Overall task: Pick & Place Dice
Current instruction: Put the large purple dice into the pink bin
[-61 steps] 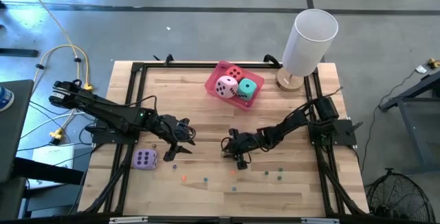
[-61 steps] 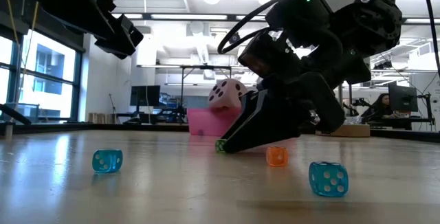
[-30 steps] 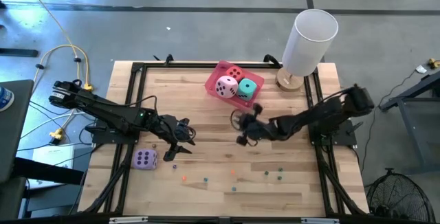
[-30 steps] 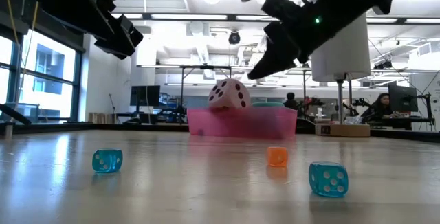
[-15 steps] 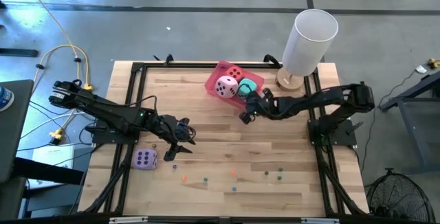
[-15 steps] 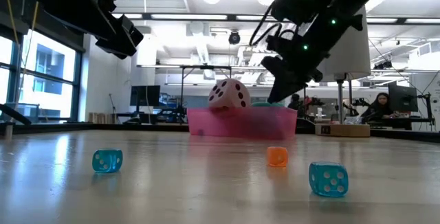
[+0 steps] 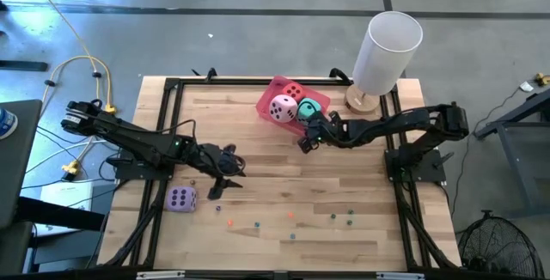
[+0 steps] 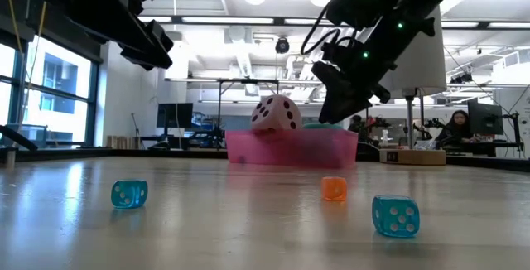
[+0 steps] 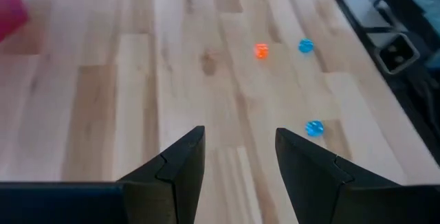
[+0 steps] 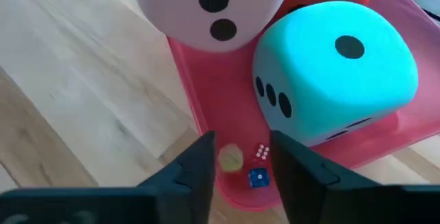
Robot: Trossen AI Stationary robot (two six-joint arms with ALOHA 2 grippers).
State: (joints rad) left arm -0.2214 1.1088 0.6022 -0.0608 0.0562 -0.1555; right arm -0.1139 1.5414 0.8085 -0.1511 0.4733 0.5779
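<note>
Seen from above, the right gripper [image 7: 307, 140] reaches to the near edge of the pink tray [image 7: 265, 101] at the far middle of the wooden table [image 7: 258, 155], where the pink die [image 7: 283, 107], the red die [image 7: 294, 92] and the teal die [image 7: 308, 108] sit packed together. The left gripper [image 7: 222, 185] waits well above the boards on the left half, just beside the purple die [image 7: 181, 198], which lies on the table near the left edge. A scatter of tiny dice [image 7: 291, 221] dots the near strip of the table. A white cylinder [image 7: 386, 52] stands at the far right corner

From table height, the right gripper [image 8: 331, 113] hangs over the tray [image 8: 291, 148], above its right part, with the pink die [image 8: 276, 113] rising over the rim. Three tiny dice lie in front: a blue one [image 8: 129, 193], an orange one [image 8: 334, 188] and a larger-looking blue one [image 8: 395, 215]. A person [image 8: 458, 129] sits far back in the room

The left wrist camera shows the left gripper [image 9: 238, 154] with its fingers [image 9: 180, 162] parted over bare boards and nothing between them; small orange [image 9: 260, 51] and blue dice [image 9: 313, 128] lie ahead

The right wrist camera shows the right gripper [image 10: 239, 161] with fingers [image 10: 193, 167] slightly apart above the tray floor [image 10: 220, 104], a yellowish tiny die [image 10: 230, 157] in the gap, whether touched cannot be told. A white-and-red [image 10: 262, 151] and a blue tiny die [image 10: 258, 177] lie beside it, under the teal die [image 10: 335, 66] and the pink die [image 10: 213, 7]
</note>
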